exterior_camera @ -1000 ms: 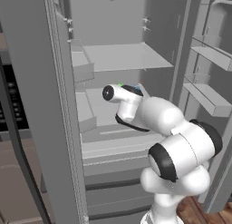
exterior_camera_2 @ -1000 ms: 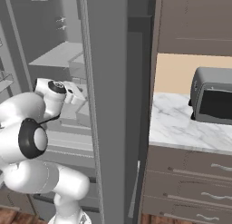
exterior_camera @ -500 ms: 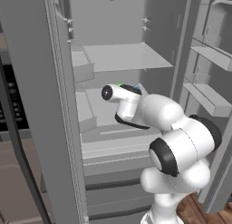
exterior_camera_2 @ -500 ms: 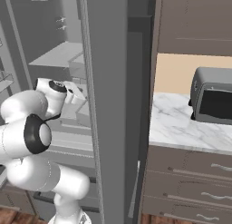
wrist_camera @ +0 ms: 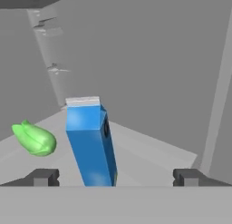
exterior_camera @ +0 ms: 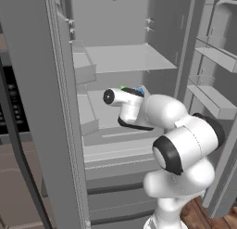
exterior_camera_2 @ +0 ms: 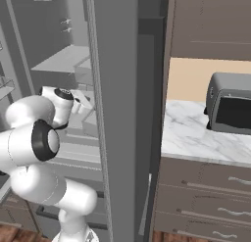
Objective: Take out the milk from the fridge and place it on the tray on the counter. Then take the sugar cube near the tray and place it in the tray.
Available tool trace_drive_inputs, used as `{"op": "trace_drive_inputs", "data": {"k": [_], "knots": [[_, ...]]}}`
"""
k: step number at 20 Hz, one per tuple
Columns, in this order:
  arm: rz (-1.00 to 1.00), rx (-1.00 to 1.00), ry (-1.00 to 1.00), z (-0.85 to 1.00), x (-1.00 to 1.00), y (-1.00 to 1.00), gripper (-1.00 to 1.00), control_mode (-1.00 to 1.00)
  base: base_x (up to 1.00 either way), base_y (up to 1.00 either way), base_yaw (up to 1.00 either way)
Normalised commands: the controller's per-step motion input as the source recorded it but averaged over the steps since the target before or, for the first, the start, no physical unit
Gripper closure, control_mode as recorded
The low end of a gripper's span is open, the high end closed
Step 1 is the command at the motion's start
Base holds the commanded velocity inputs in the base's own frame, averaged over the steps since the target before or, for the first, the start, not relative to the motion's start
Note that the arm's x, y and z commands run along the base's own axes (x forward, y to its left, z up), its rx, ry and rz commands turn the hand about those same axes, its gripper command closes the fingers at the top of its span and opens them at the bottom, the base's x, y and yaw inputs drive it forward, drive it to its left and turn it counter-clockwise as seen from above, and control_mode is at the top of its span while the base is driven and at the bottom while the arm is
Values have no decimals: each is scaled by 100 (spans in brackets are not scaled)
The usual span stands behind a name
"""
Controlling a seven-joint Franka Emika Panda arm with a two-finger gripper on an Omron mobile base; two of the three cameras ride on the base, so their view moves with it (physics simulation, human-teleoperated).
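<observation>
The fridge (exterior_camera: 125,56) stands open with my arm reaching onto its middle shelf. In the hand view the milk (wrist_camera: 90,146), a blue carton with a white top, stands upright on that shelf just ahead of my gripper (wrist_camera: 116,177). The jaws are open and wide apart, and the carton sits left of centre between the fingertips (wrist_camera: 43,177) without touching them. A sliver of the milk (exterior_camera: 140,91) shows past my wrist in the left base view. The counter (exterior_camera_2: 191,138) lies to the right of the fridge. The tray and the sugar cube are out of view.
A small green elongated object (wrist_camera: 35,138) lies on the shelf left of the carton. The fridge's open door (exterior_camera_2: 122,113) stands between my arm and the counter. A dark toaster oven (exterior_camera_2: 230,108) sits on the counter. Door bins (exterior_camera: 213,79) hang at the right.
My arm has eased a little further into the fridge, with the elbow slightly higher. The jaws have stayed wide open.
</observation>
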Motion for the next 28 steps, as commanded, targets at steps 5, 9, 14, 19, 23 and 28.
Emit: {"op": "trace_drive_inputs", "data": {"k": [5, 9, 14, 19, 23, 28], "knots": [[0, 0, 0, -6, 19, 1, -100, -100, 0, 0, 0], [0, 0, 0, 0, 27, 0, -100, -100, 0, 0, 0], [-1, 0, 0, -1, 26, 1, -100, -100, 0, 0, 0], [0, 0, 0, 0, 17, 0, -100, -100, 0, 0, 0], [0, 0, 0, 0, 15, 0, -100, -100, 0, 0, 0], [0, 0, 0, -4, 20, -1, -100, -100, 0, 0, 0]]}}
